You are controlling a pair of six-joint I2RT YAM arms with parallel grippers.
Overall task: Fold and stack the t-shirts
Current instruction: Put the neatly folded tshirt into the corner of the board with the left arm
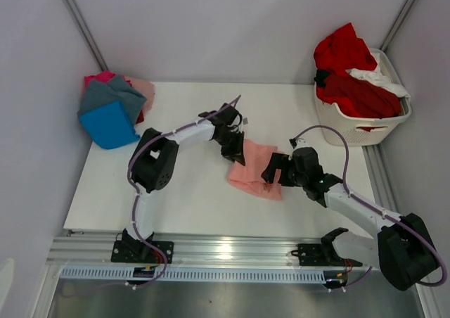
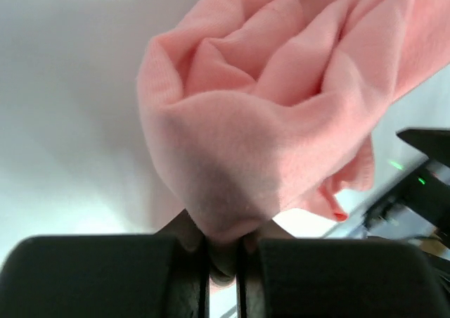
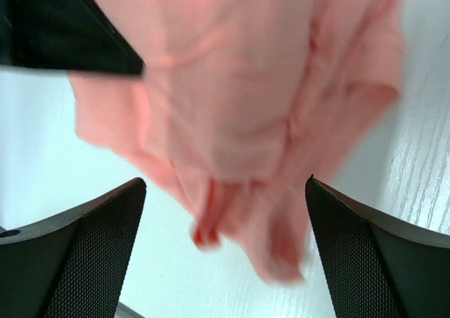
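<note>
The salmon-pink t-shirt [image 1: 253,169] lies bunched in the middle of the white table. My left gripper [image 1: 233,149] is shut on its far left edge; the left wrist view shows the cloth [image 2: 267,107] pinched between the closed fingers [image 2: 140,272]. My right gripper [image 1: 275,172] is open at the shirt's right edge. In the right wrist view the shirt's loose hem [image 3: 246,121] hangs between the two spread fingers [image 3: 77,255], untouched by either. Folded shirts, bright blue [image 1: 109,124], grey [image 1: 109,94], magenta [image 1: 98,77] and pale pink [image 1: 143,87], sit stacked at the far left.
A white slatted laundry basket [image 1: 358,124] stands at the far right, holding red [image 1: 348,72] and white [image 1: 380,79] shirts. Grey walls close in on both sides. The metal rail [image 1: 225,251] runs along the near table edge.
</note>
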